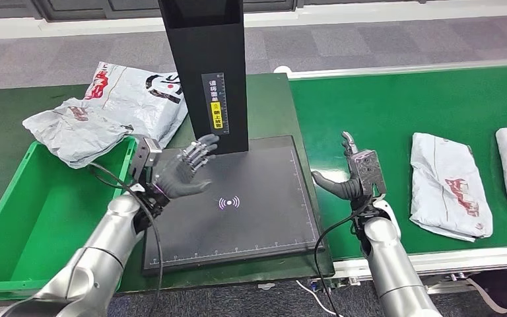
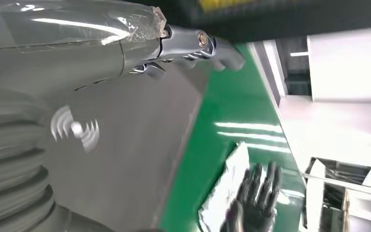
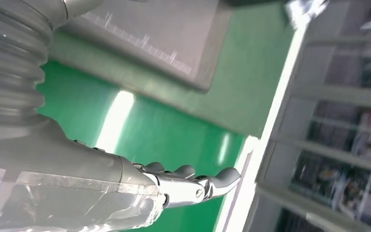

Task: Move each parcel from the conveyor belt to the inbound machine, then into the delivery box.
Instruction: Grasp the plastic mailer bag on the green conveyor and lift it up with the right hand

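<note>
Starting at your left, one grey parcel [image 1: 109, 109] is lying draped over the far rim of the green delivery box [image 1: 13, 218], so it could be sliding off rather than dropping in. Your left hand [image 1: 183, 173] is hovering over the inbound machine [image 1: 237, 211], fingers spread, holding nothing. Your right hand [image 1: 351, 177] is also spread and bare. The next parcel [image 1: 445, 186] is waiting on the conveyor belt [image 1: 396, 112]; you're risking the slick film slipping or bunching under a shallow grasp.
</note>
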Tool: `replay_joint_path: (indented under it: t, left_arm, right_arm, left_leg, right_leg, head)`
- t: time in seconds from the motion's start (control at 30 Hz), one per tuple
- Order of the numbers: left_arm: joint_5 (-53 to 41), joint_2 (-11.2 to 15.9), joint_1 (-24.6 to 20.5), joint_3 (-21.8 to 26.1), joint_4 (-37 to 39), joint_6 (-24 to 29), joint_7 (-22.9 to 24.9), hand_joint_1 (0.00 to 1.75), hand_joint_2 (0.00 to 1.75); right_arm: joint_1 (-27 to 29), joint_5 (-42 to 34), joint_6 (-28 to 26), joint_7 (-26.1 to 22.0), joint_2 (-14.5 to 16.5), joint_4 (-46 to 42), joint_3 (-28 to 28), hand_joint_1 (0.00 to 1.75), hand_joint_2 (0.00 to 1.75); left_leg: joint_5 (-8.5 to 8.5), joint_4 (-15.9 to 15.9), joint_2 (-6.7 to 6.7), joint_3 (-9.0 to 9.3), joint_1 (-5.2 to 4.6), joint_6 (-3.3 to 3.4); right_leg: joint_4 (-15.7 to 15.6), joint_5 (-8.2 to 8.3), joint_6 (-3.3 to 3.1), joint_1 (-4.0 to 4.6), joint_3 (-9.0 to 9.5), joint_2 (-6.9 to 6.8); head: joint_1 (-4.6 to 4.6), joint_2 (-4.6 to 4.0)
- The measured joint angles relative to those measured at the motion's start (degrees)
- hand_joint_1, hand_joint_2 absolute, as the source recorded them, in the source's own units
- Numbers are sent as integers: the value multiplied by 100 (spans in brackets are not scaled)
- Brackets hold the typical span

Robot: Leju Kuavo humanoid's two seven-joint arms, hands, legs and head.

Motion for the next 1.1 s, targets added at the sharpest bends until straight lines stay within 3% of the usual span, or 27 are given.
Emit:
replay_joint_path:
  t: [0.07,0.13,0.17,0.3,0.5,0.7,0.8,0.97,1.1]
  left_arm:
    - [72,-164,98,-116,-12,696,20,0,87]
    - [127,-304,147,-262,-6,1417,59,0,0]
    - [144,-364,157,-347,7,1724,76,0,0]
    - [169,-502,162,-695,94,2440,54,0,175]
    - [257,-543,161,-1034,216,2728,-7,0,175]
    - [434,-542,152,-1216,311,2749,-53,0,175]
    - [515,-539,151,-1244,326,2763,-79,0,175]
    - [540,-538,150,-1291,334,2776,-89,0,175]
    - [616,-538,150,-1308,332,2765,-106,0,175]
  right_arm:
    - [-13,422,-308,147,-2,52,37,0,175]
    - [-49,1015,-670,382,-2,148,63,0,175]
    - [-78,1370,-873,521,-2,222,73,0,175]
    - [-251,2610,-1578,959,-31,635,76,0,175]
    - [-553,3738,-2256,1470,-273,1393,57,0,175]
    - [-753,4478,-2560,2022,-544,2114,-69,0,175]
    - [-770,4876,-2595,2355,-680,2398,-230,0,175]
    - [-776,5026,-2607,2462,-789,2642,-371,0,175]
    - [-787,5416,-2492,3059,-871,2853,-442,0,175]
  left_leg:
    - [-2,0,0,-1,0,2]
    - [-2,0,0,-2,0,3]
    - [-2,0,0,-2,0,3]
    - [2,0,1,0,0,2]
    - [2,1,0,1,0,3]
    - [1,1,-2,0,-2,4]
    - [0,1,-2,-2,-2,5]
    - [-1,1,2,0,-2,6]
    - [-1,1,-1,0,-2,6]
  right_leg:
    - [-1,0,0,0,0,0]
    - [-1,0,1,0,-1,0]
    - [-1,0,1,1,-1,0]
    - [0,1,0,1,-1,0]
    - [-1,1,1,0,1,-1]
    - [-2,1,1,-1,0,-3]
    - [-2,1,1,-1,0,-3]
    - [-2,1,1,-1,-1,2]
    - [-2,1,1,-1,-1,-3]
  head:
    - [0,0]
    - [0,0]
    - [0,0]
    - [0,0]
    - [0,0]
    - [0,0]
    - [0,0]
    - [0,0]
    - [0,0]
